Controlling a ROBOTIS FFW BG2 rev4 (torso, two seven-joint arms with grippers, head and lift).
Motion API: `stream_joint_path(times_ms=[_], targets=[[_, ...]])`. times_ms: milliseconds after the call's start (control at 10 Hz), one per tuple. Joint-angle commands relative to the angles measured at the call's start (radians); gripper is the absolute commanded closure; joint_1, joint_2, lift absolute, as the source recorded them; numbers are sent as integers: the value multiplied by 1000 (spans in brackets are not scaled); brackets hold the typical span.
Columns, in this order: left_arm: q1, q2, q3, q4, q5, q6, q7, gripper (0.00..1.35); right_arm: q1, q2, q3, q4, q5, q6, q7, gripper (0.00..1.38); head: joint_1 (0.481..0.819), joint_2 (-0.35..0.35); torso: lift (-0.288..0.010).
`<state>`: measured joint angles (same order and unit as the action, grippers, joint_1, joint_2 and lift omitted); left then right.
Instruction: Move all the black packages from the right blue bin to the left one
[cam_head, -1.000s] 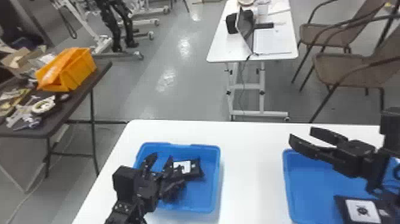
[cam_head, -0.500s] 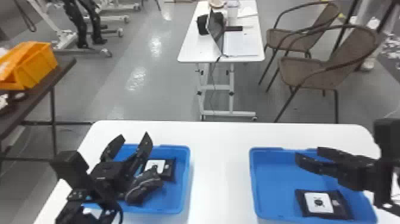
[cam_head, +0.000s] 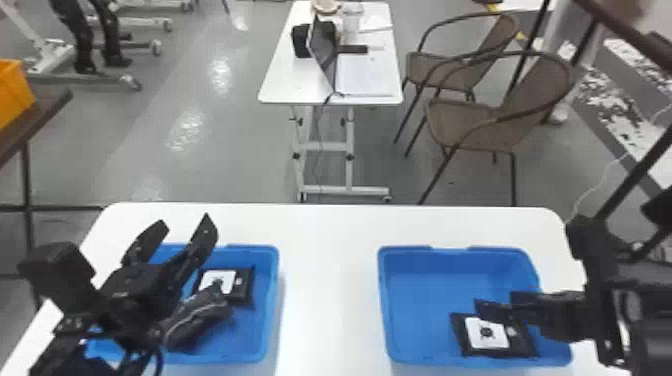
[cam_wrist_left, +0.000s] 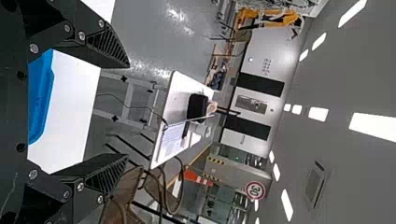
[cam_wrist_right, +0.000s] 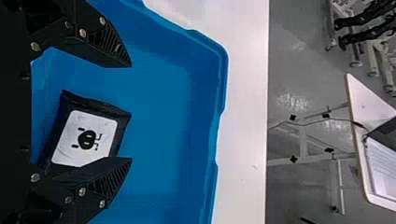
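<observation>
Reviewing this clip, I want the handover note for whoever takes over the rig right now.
Left gripper: open, empty, above the left blue plastic bin.
Right gripper: open, empty, by the flat black package with a white label in the right blue plastic bin.
Done: two packages lie in the left bin, a white-labelled black one and a crumpled dark one.
Left to do: grasp and move the right bin's package.

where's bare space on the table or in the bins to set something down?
Bare: white table between left bin and right bin; right bin's left and far floor.
Crowded: right bin's near side, package with right gripper over it; left bin, two items under left gripper.
</observation>
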<state>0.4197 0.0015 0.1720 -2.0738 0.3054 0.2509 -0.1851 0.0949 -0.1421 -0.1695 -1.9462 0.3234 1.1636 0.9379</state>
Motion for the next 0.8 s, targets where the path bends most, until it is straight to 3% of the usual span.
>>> stream_joint_path(times_ms=[0, 300, 700], targets=[[-4, -4, -2, 0, 7, 11, 0, 377, -24, -17, 38, 79, 77, 4, 45, 335, 695, -2, -42], [-13, -4, -12, 0, 17, 25, 1, 377, -30, -28, 48, 173, 172, 16, 97, 335, 695, -19, -42], [-16, -4, -14, 0, 21, 36, 1, 377, -61, -53, 48, 222, 186, -7, 111, 329, 695, -62, -42]])
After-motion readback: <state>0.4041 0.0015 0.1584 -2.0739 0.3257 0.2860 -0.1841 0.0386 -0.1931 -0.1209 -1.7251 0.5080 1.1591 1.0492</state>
